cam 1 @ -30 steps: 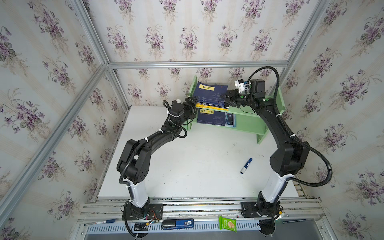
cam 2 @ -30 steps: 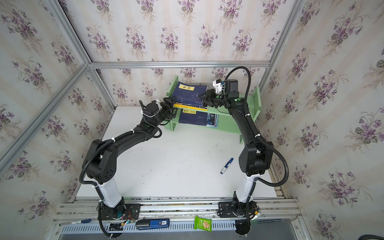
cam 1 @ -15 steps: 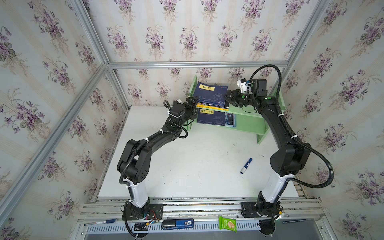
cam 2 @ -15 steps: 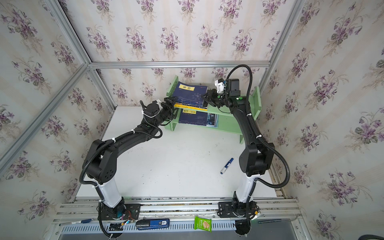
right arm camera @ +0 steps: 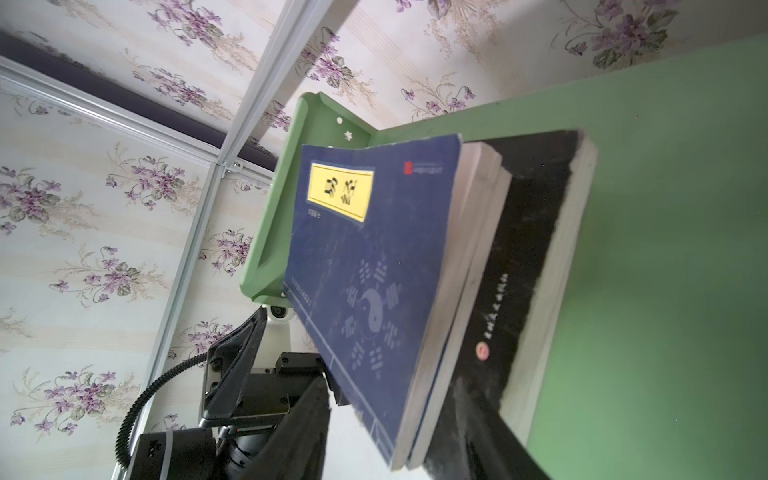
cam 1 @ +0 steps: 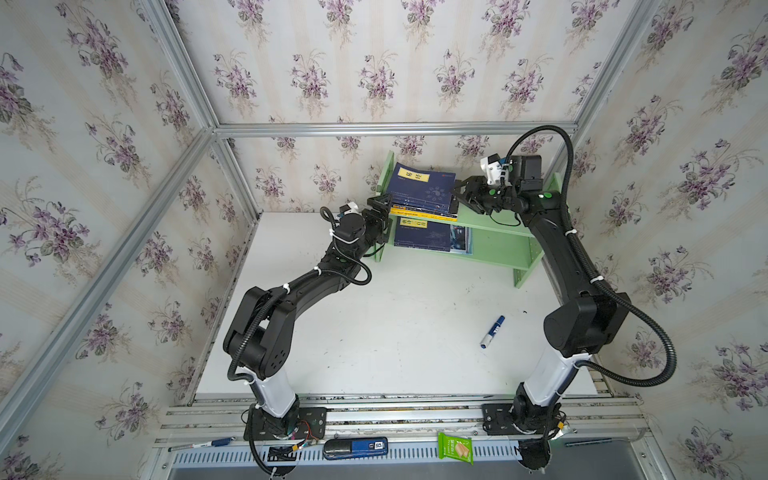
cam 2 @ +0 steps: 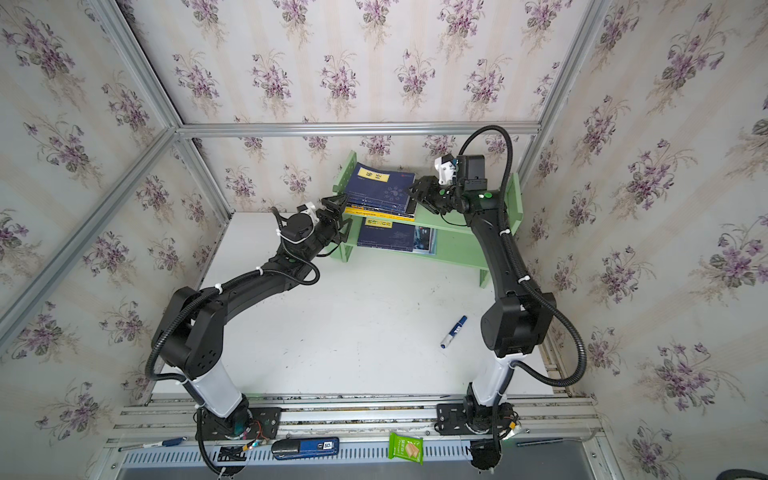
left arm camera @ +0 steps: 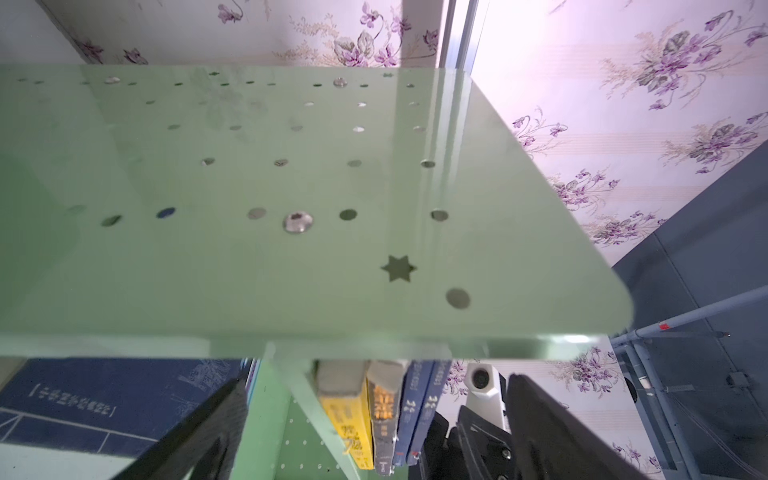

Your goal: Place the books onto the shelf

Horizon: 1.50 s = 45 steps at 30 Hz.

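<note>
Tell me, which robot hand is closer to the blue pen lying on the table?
Right. The right gripper is up at the book stack, behind the pen; the left gripper is at the shelf's left end, farther sideways.

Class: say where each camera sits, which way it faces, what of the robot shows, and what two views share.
Top views: high above the white table's front, looking down at the pale green two-tier shelf; left arm and right arm show whole.
Left wrist: beside the shelf's perforated side panel, facing the stacked books' spines; left gripper's fingers show.
Right wrist: over the upper tier, facing the stack's navy, yellow-labelled top book; right gripper's fingers show.
Wrist views share that stack.
</note>
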Each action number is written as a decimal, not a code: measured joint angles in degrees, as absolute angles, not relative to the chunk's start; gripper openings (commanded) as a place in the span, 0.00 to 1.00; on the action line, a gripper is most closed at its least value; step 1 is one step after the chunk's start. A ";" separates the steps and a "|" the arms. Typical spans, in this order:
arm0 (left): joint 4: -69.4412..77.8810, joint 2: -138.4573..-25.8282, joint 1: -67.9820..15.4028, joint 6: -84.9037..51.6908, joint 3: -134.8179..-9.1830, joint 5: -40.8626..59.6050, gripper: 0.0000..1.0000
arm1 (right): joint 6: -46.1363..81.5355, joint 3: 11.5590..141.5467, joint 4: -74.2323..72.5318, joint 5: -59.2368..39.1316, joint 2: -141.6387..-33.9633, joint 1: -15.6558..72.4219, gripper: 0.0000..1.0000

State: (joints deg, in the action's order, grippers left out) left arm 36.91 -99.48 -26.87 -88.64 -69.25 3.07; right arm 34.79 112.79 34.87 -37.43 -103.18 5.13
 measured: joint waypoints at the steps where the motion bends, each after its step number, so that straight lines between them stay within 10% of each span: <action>1: 37.17 -98.17 -26.83 -88.09 -68.12 2.83 0.99 | 34.33 112.79 35.14 -37.39 -102.28 5.13 0.57; 16: 26.94 -62.11 -22.50 -60.86 -43.79 5.58 0.99 | 26.72 88.55 34.87 -28.47 -74.94 5.13 0.92; 26: 7.29 -35.55 -21.32 -27.42 -30.63 -18.81 0.99 | 22.20 60.18 37.30 -10.74 -55.53 5.08 0.93; 34: 14.96 -38.50 -18.57 -9.39 -16.29 -34.35 0.99 | 22.09 50.28 39.13 -2.31 -50.11 5.08 0.93; 45: 39.57 -53.10 -7.49 -5.19 -6.24 -31.29 0.99 | 23.64 44.07 36.23 7.81 -47.64 5.08 0.96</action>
